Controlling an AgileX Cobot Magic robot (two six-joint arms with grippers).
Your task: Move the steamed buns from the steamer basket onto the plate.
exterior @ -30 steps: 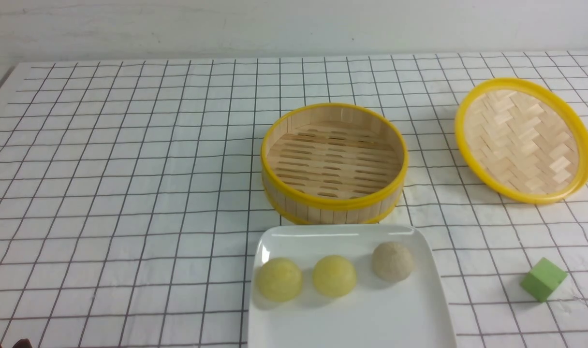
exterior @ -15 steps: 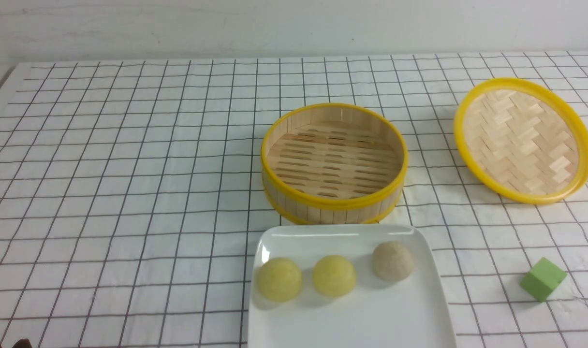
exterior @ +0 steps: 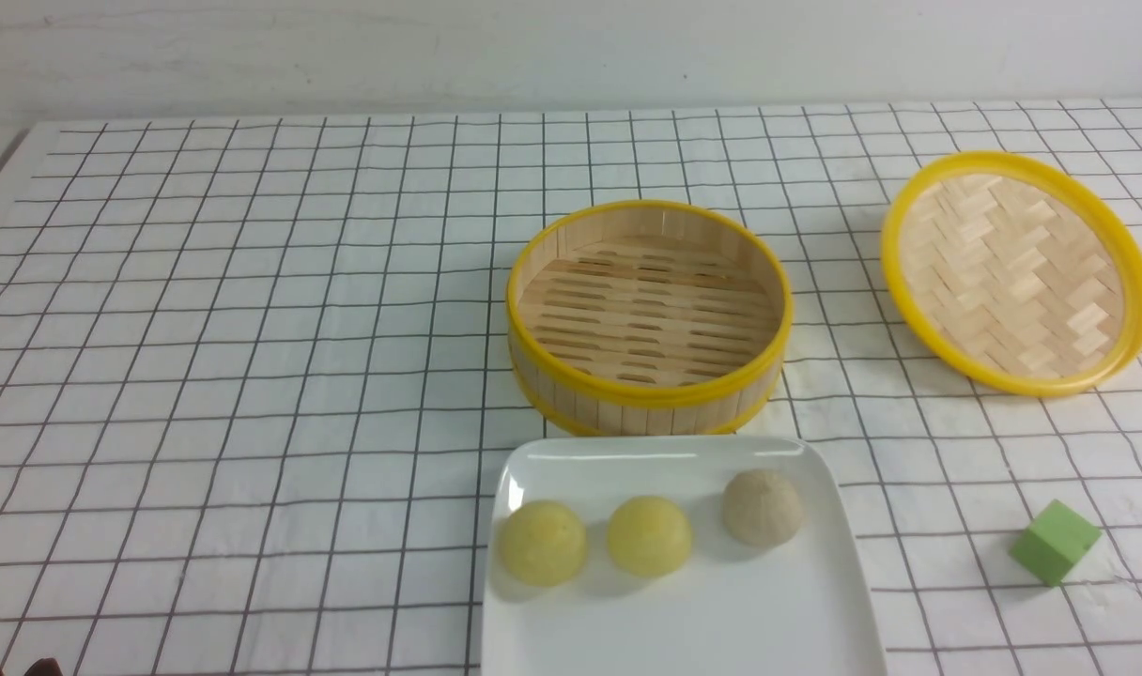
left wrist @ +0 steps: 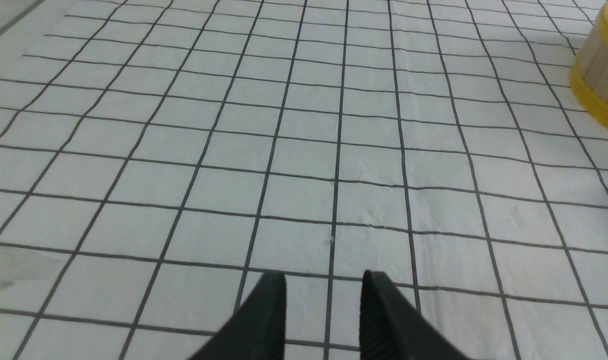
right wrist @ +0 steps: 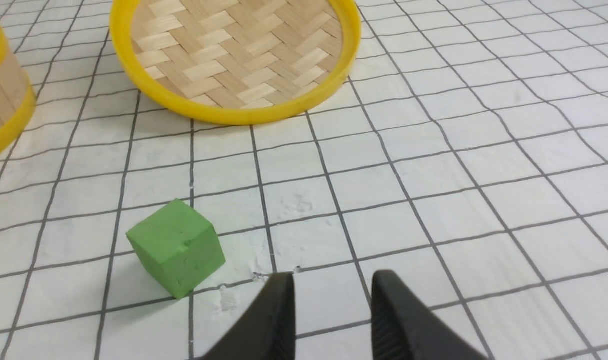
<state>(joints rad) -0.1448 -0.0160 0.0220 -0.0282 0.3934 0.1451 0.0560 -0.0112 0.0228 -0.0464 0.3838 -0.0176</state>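
Left end effector [left wrist: 324,290]: the two black fingers [left wrist: 264,320] stand apart with a clear gap between them, nothing held, tips pointing toward 12 o'clock above the surface [left wrist: 304,150]. Right end effector [right wrist: 333,290]: same condition, fingers [right wrist: 399,320] parted, gap empty, tips toward 12 o'clock. In the front view, neither arm is clearly visible.

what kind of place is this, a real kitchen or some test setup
Probably a staged test tabletop, not a kitchen: a grid-patterned cloth against a bare wall, toy-like steamed buns on a plate, and a stray green cube.
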